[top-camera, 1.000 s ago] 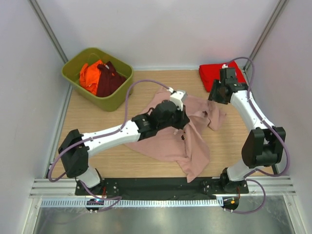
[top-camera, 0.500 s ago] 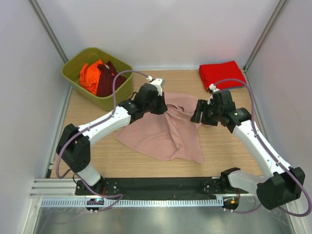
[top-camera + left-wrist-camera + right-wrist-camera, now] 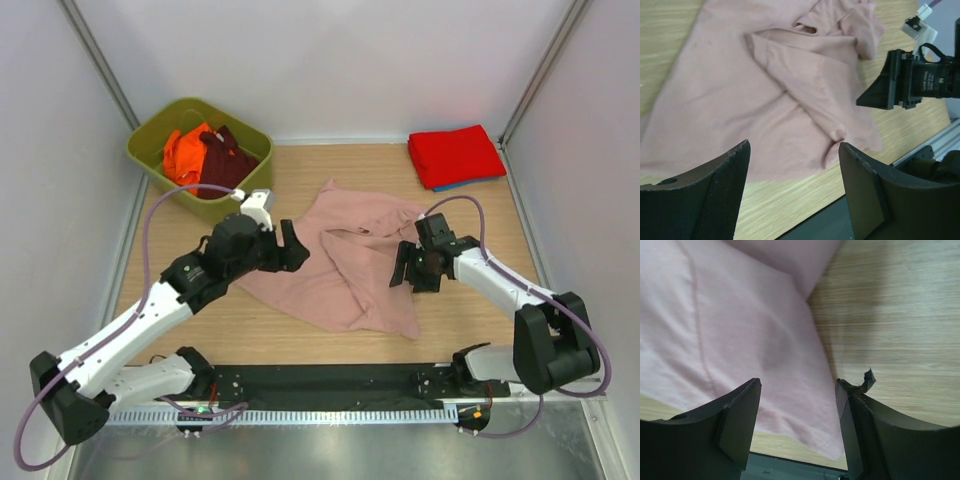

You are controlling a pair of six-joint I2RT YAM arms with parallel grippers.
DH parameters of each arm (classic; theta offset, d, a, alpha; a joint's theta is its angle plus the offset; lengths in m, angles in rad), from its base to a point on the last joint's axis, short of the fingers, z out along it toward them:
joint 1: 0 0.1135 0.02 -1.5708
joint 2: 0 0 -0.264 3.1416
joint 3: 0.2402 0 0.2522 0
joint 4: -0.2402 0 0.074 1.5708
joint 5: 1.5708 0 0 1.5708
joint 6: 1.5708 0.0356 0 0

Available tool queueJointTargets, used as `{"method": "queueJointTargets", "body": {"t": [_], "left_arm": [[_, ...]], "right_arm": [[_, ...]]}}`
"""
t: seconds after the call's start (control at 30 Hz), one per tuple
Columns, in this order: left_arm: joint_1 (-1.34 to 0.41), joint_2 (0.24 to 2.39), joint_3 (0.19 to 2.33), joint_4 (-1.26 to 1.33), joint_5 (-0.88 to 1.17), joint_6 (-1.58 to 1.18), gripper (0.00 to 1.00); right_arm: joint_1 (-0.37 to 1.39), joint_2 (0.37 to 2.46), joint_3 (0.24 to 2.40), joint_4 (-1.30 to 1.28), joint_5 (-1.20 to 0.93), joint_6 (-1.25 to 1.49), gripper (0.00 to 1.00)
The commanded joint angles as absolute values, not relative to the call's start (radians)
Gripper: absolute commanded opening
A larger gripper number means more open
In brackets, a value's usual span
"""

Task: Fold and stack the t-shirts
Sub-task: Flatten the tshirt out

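A dusty-pink t-shirt [image 3: 345,262] lies rumpled and partly folded over itself on the wooden table's middle. My left gripper [image 3: 293,250] hovers over its left part, open and holding nothing; in the left wrist view the t-shirt [image 3: 775,85] spreads beyond the empty left gripper [image 3: 795,150]. My right gripper [image 3: 402,268] is low at the cloth's right edge, open. In the right wrist view the t-shirt [image 3: 735,325] lies under the empty right gripper [image 3: 797,385]. A folded red t-shirt [image 3: 455,153] rests on a blue one [image 3: 470,184] at the back right.
An olive-green bin [image 3: 150,168] at the back left holds an orange t-shirt [image 3: 183,152] and a maroon one [image 3: 226,160]. A black rail [image 3: 320,380] runs along the near table edge. White walls stand on three sides.
The left gripper has opened, let go of the pink t-shirt and drawn back to the left. The right arm has come down to the shirt's right edge. The shirt has settled flatter.
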State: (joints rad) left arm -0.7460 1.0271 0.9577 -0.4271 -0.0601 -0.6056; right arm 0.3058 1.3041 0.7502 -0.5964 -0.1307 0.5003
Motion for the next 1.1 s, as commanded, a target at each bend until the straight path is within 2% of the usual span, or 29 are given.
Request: {"method": "queueJointTargets", "body": {"t": [0.0, 0.23, 0.6, 0.77, 0.87, 1.0, 1.07], "left_arm": [[-0.749, 0.971, 0.876, -0.547, -0.15, -0.685, 0.72], [-0.73, 0.956, 0.793, -0.715, -0.437, -0.86, 0.62], [-0.64, 0.954, 0.787, -0.756, -0.471, -0.92, 0.63], [-0.621, 0.897, 0.799, -0.825, -0.512, -0.949, 0.63], [-0.618, 0.89, 0.827, -0.877, -0.552, -0.957, 0.63], [-0.617, 0.881, 0.85, -0.897, -0.574, -0.951, 0.63], [-0.615, 0.874, 0.854, -0.893, -0.578, -0.945, 0.63]], "right_arm": [[0.313, 1.341, 0.733, -0.542, -0.015, 0.523, 0.68], [0.325, 1.376, 0.709, -0.508, -0.012, 0.525, 0.62], [0.339, 1.397, 0.676, -0.456, -0.04, 0.525, 0.41], [0.389, 1.373, 0.704, -0.483, 0.033, 0.54, 0.05], [0.527, 1.318, 0.765, -0.567, 0.124, 0.589, 0.04], [0.85, 1.272, 0.837, -0.63, 0.184, 0.756, 0.06], [0.946, 1.302, 0.87, -0.602, 0.17, 0.776, 0.19]]}}
